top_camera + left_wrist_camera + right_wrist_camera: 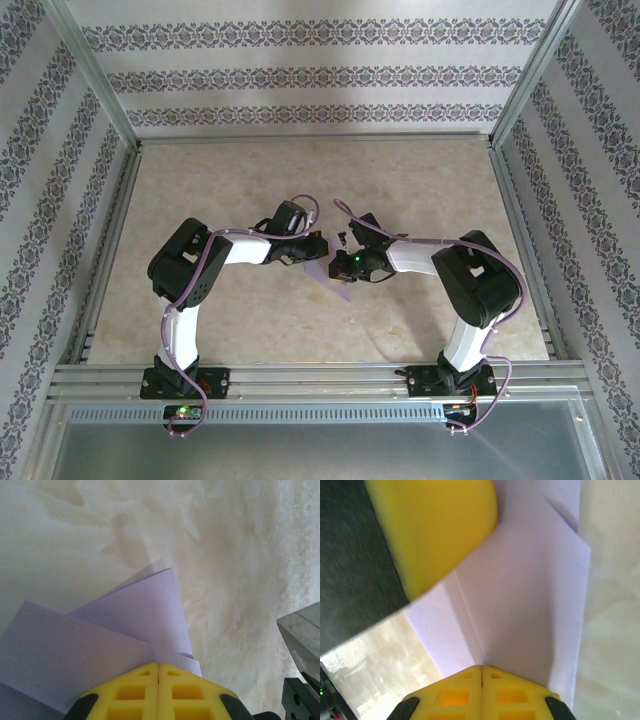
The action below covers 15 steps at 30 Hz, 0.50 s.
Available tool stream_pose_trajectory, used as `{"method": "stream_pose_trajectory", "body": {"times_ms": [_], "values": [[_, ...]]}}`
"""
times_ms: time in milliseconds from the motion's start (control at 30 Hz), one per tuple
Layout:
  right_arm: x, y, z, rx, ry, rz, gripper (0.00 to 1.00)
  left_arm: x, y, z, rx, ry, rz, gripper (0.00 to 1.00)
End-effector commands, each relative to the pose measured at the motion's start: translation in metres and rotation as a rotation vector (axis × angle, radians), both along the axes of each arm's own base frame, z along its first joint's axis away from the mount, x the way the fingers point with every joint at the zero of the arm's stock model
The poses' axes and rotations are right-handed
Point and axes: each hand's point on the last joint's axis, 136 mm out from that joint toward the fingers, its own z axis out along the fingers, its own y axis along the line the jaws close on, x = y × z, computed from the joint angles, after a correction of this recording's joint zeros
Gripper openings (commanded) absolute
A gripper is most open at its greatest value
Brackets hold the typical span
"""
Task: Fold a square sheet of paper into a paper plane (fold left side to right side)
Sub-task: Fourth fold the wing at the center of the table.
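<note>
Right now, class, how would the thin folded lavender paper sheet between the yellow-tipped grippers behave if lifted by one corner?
Probably floppy: the thin lavender paper sheet has loose flaps that fan apart. Likely very light, so a push may slide it across the smooth beige table. Its crease should stiffen it somewhat along that line.

No word, number, brand or sign can be read. The lavender paper [125, 615] just ahead of the left claw [158, 666] is blank; the striped wall [320, 75] far beyond it shows ornament only.
</note>
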Motion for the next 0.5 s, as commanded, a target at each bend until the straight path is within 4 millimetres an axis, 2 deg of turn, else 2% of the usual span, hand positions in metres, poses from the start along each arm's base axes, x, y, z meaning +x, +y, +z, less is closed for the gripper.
{"method": "stream_pose_trajectory", "body": {"times_ms": [0,200,467], "values": [[-0.044,-0.018,-0.019,-0.066,0.146,0.02,0.0,-0.01,0.022,-0.038,0.125,0.072,0.028,0.05],[-0.062,-0.023,-0.018,-0.048,0.177,0.027,0.0,-0.01,0.021,-0.038,0.128,0.072,0.026,0.04],[-0.088,-0.042,-0.029,-0.08,0.219,0.01,0.0,-0.009,0.021,-0.036,0.126,0.067,0.023,0.04]]}}
